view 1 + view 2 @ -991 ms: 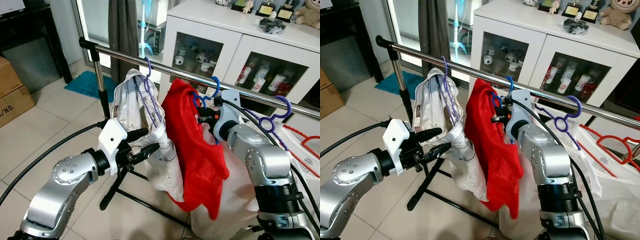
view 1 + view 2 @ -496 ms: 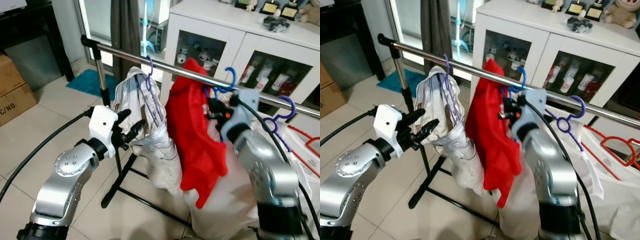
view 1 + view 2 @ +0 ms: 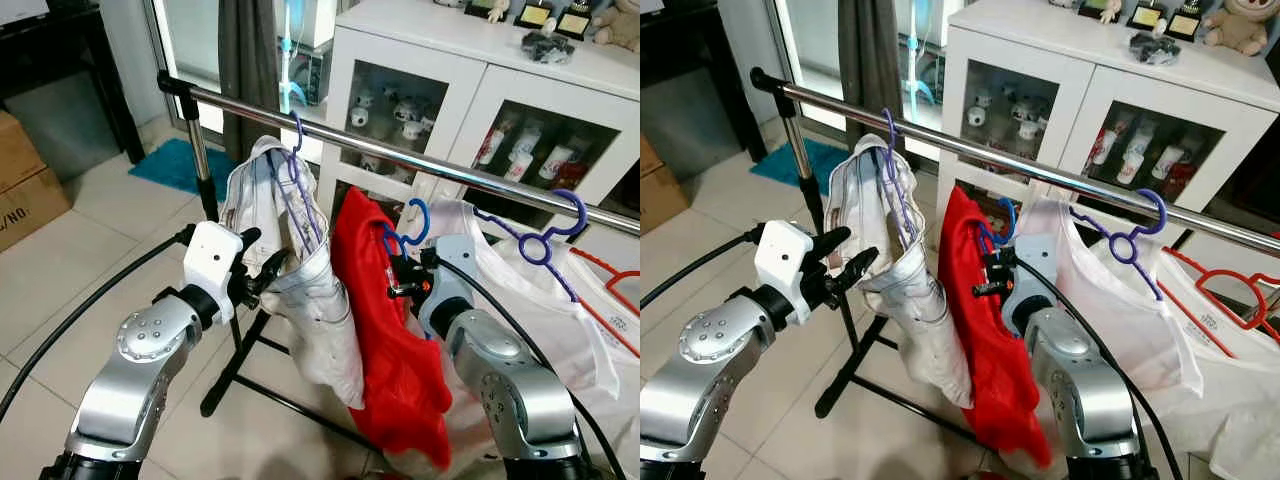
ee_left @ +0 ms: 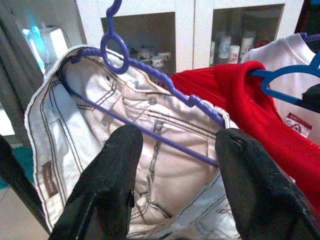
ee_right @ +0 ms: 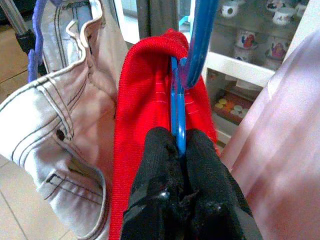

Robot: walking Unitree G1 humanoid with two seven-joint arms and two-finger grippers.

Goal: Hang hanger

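A blue hanger [image 3: 415, 222] carries a red garment [image 3: 385, 330]. My right gripper [image 3: 400, 282] is shut on the hanger's neck, just under the hook, as the right wrist view shows [image 5: 178, 115]. The hook hangs free a little below the steel rail [image 3: 380, 152], not touching it. To its left, white jeans [image 3: 310, 290] hang from a purple hanger [image 3: 295, 160] hooked on the rail. My left gripper [image 3: 265, 250] is open beside the jeans with nothing between its fingers [image 4: 115, 170].
A white shirt on a second purple hanger [image 3: 545, 240] hangs on the rail right of the red garment. Behind stands a white glass-door cabinet [image 3: 470, 90]. A red hanger [image 3: 615, 290] lies at far right. The rack's black post [image 3: 205, 170] and foot stand on tiled floor.
My right gripper has come down with the blue hanger and red garment, from rail height to below the rail. The left gripper has stayed open by the jeans.
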